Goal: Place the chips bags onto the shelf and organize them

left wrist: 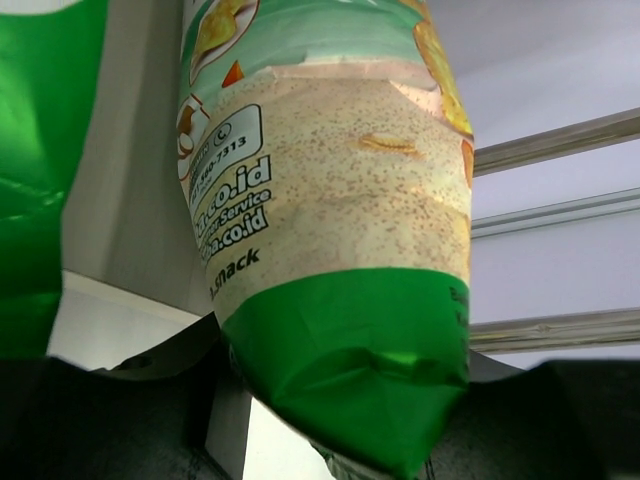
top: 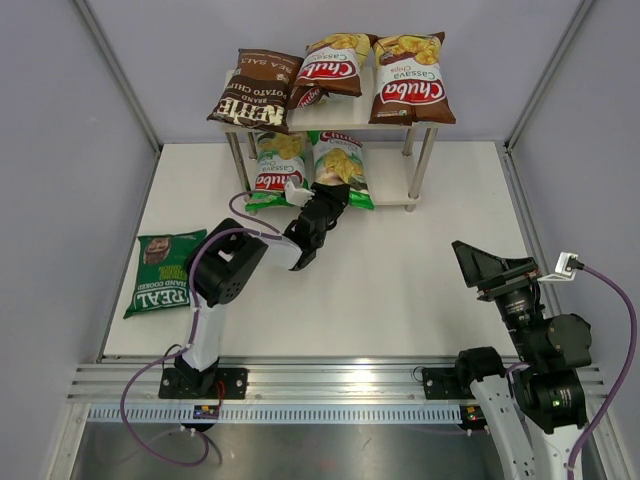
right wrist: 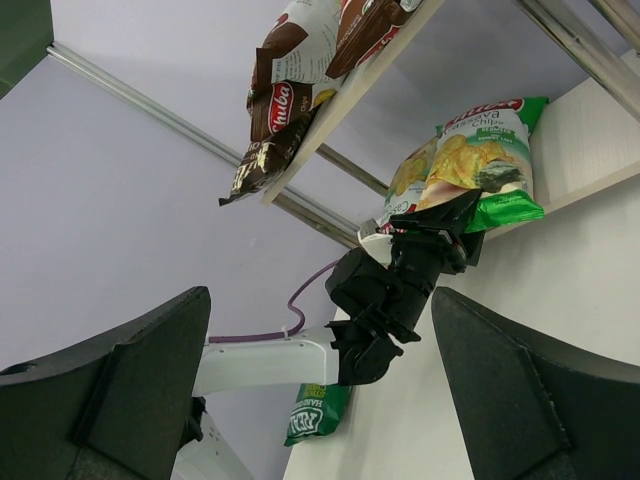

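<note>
Chips bags lie mostly on the shelf (top: 392, 180). The right green Chuba Cassava bag (top: 342, 160) rests on the lower board, and its bottom end reaches in between the left jaws. These jaws are partly open. In the left wrist view the dark fingers (left wrist: 100, 420) flank the crumpled green end of the bag on both sides, but I cannot tell whether they press on it.

Just left of these jaws the left green Chuba Cassava bag (top: 278, 165) lies on the same board, beside the first. Above and beyond the jaws, the top board carries three bags:
- the Kettle bag (top: 255, 92), tilted and hanging over the left end
- the left brown Chuba Cassava bag (top: 335, 62), its corner against the Kettle bag
- the right brown Chuba Cassava bag (top: 410, 78)

The REAL bag (top: 163, 272) lies flat on the desk (top: 400, 290), closer to me than the left jaws and to their left, near the desk's left edge.

The right jaws hang wide apart with nothing between them. They are well to the right of the shelf's front and apart from every bag.
</note>
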Motion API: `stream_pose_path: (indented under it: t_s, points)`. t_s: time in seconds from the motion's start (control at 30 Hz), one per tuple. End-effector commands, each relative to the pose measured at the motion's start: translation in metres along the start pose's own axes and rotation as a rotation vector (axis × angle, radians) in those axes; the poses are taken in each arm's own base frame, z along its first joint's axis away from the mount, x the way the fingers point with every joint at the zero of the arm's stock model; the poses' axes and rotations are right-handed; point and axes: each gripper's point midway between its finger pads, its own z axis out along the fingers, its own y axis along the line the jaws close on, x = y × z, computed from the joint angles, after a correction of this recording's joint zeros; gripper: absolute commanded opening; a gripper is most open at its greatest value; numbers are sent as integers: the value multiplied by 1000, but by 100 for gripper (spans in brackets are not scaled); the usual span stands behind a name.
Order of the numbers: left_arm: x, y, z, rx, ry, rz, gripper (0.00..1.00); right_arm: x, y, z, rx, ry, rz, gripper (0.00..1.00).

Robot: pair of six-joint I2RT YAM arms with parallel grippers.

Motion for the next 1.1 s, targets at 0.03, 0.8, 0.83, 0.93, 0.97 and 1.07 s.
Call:
stream_pose_path:
  t_s: [0.03,0.8,0.83,0.93,0.97,1.07]
  points:
    - [-2,-8,2,-26,20,6,50,-3,11,-6,-40,-8,-11,100]
    - [-9,-11,-20,-231,87,38,83,3,12,-7,-24,49,-60,99]
    - [-9,-13,-22,-225,93,41,83,3,11,-7,-19,50,-59,99]
    - [-11,-22,-27,-210,109,54,99,4,10,-6,-19,53,-62,100]
    - [-10,-25,-31,-211,114,63,99,5,10,-6,-20,57,-63,100]
    - [-17,-32,-45,-212,102,71,99,7,10,-3,-20,73,-69,100]
